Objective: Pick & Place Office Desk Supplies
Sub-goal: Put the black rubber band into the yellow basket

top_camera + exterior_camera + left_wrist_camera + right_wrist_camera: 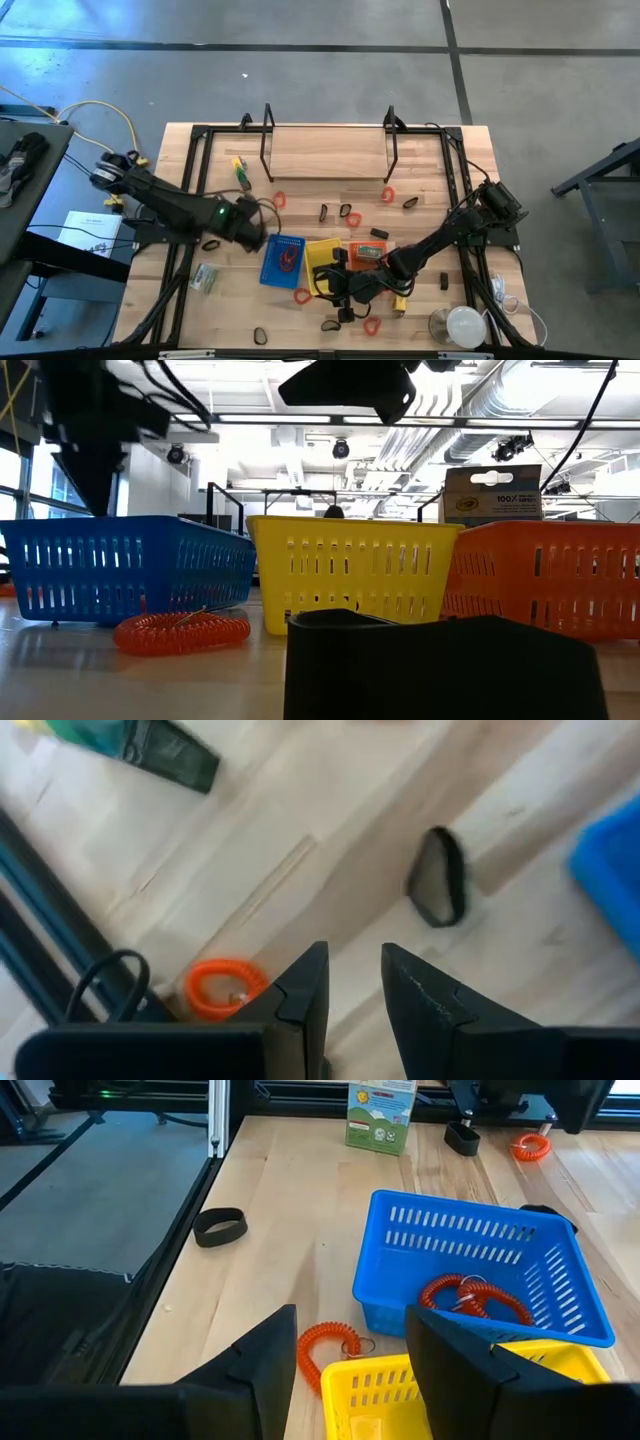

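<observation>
The supplies lie loose on the wooden table: red coil loops [302, 295], black loops [347, 211], a green marker [240, 172]. Two red coils [475, 1295] lie in the blue tray [283, 260]. My left gripper [355, 980] hovers open and empty just left of the blue tray, above bare wood. A black loop [440, 875] lies ahead of it and an orange-red coil [225, 985] beside it. My right gripper [350, 1350] is open and empty above the yellow tray [420, 1390], with a red coil [325, 1345] on the table just beyond that tray's rim.
The blue, yellow [322, 262] and orange [365, 250] trays stand side by side mid-table. A black wire rack [330, 150] stands at the far edge, a round white object [465, 325] at the near right corner, a small green box [205, 277] near left. A black loop [220, 1227] lies near the left rail.
</observation>
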